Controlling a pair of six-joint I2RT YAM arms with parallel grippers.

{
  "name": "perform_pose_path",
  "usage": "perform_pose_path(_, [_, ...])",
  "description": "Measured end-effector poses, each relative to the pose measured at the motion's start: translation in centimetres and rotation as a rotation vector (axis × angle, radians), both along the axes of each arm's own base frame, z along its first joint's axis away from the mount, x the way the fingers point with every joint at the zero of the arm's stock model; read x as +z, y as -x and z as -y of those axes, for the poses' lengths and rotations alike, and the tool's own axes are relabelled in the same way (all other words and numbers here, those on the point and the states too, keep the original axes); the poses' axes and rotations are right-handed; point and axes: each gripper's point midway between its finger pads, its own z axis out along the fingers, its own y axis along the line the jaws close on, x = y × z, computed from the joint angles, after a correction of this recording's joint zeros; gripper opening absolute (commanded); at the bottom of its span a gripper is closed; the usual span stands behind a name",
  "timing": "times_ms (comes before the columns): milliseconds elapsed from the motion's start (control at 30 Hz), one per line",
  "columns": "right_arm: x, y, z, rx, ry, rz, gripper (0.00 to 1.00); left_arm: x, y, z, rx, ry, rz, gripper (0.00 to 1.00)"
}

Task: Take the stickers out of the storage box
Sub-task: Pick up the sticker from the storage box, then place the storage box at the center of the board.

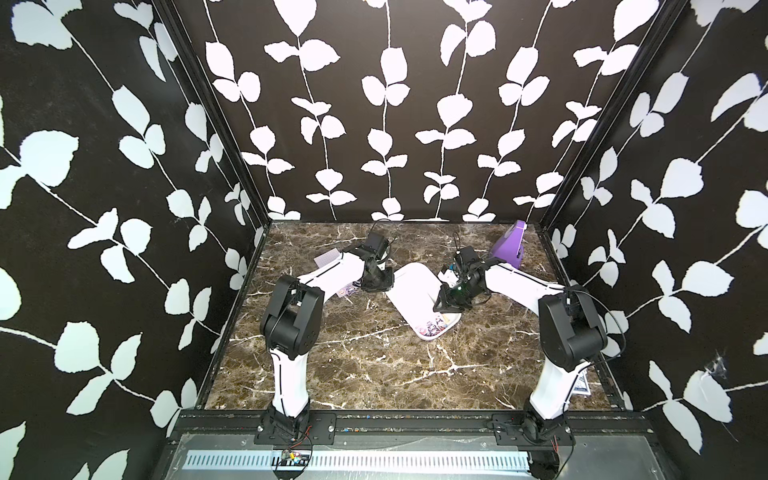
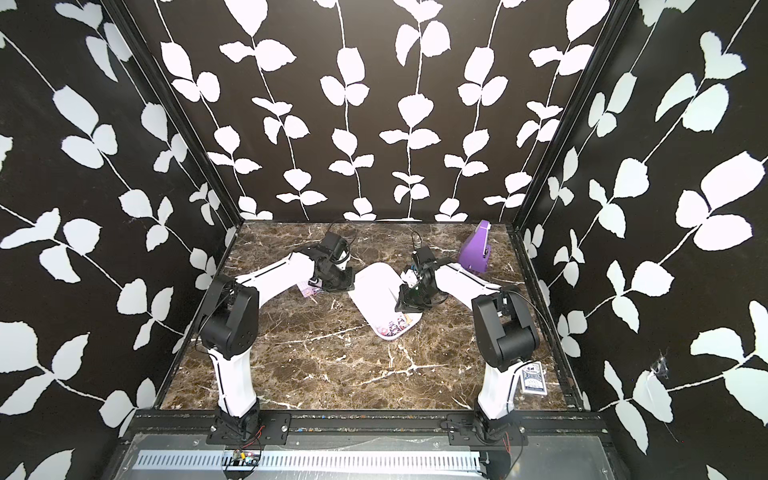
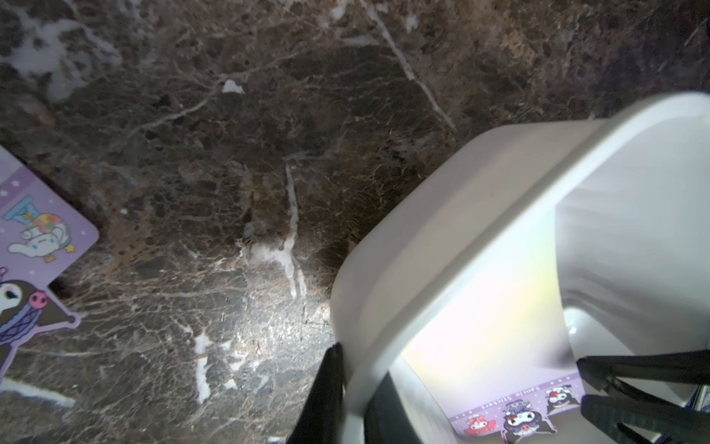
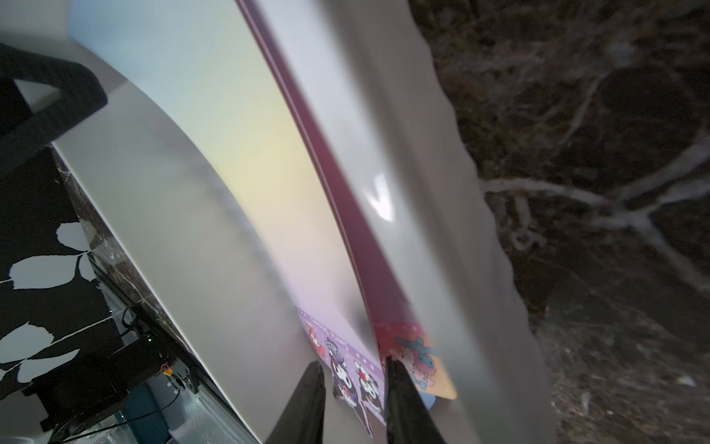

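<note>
Now, with my left fingers point(image 3: 326, 388) clenched on the storage box point(image 3: 442, 238) rim, my right fingers point(image 4: 303, 407) stand apart astride the stickers point(image 4: 357, 380) at its near end, so next I must pinch and lift.

You are working on a brown marble-patterned tabletop point(image 1: 374, 374) with white veins. Near its middle sits the white storage box point(image 1: 411, 286), set at a slant to the edges. To its left, apart from it, a lilac sticker sheet point(image 1: 347, 291) with cartoon characters lies flat on the marble. Farther back on that side lies a pale gridded sheet point(image 1: 325, 259). A purple wedge-shaped object point(image 1: 509, 247) stands in the far right corner. A blue-patterned playing card box point(image 2: 534, 376) lies near the front right edge.
</note>
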Motion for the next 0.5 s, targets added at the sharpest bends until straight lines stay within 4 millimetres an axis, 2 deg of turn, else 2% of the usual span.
perform_pose_path(233, [-0.4, 0.0, -0.6, -0.028, -0.088, -0.014, 0.25, -0.1, 0.2, -0.1, -0.001, -0.005, -0.007, 0.14])
perform_pose_path(500, [0.9, -0.1, -1.3, -0.040, -0.187, 0.002, 0.25, 0.0, 0.1, -0.1, -0.002, -0.004, -0.003, 0.14])
